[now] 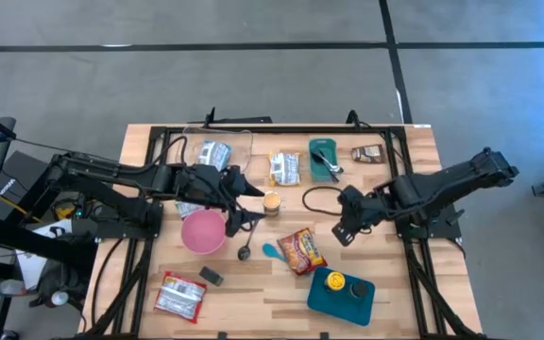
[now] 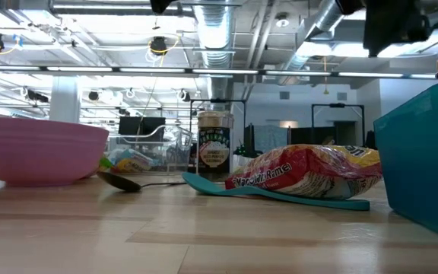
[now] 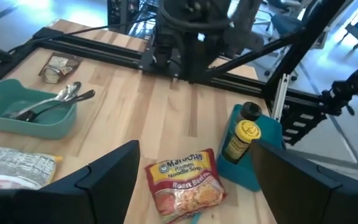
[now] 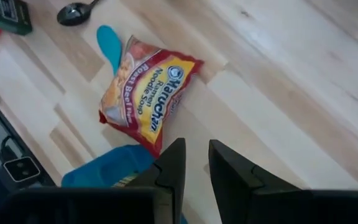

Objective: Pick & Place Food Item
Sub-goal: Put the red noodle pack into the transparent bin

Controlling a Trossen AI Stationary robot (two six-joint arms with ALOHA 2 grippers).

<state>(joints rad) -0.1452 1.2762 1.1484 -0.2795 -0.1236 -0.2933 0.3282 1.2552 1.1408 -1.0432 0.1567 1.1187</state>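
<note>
The food item is a red and yellow ramen noodle packet (image 1: 300,250) (image 4: 148,99) lying flat on the wooden table, one end over a teal spoon (image 1: 272,251) (image 2: 280,194). My right gripper (image 1: 341,229) (image 4: 196,165) hovers above the table just right of the packet, pointing steeply down. It is open by a narrow gap with nothing in it. My left gripper (image 1: 246,206) (image 3: 197,186) hangs wide open and empty above the table, left of the packet (image 3: 185,183), beside a small jar (image 1: 271,203).
Near the front edge, a teal tray (image 1: 333,297) holds a yellow bottle (image 3: 240,138). Left of the packet are a pink bowl (image 1: 203,231) and a metal spoon (image 1: 245,250). Farther back are a teal tray of spoons (image 1: 324,161) and several other food packets (image 1: 284,168).
</note>
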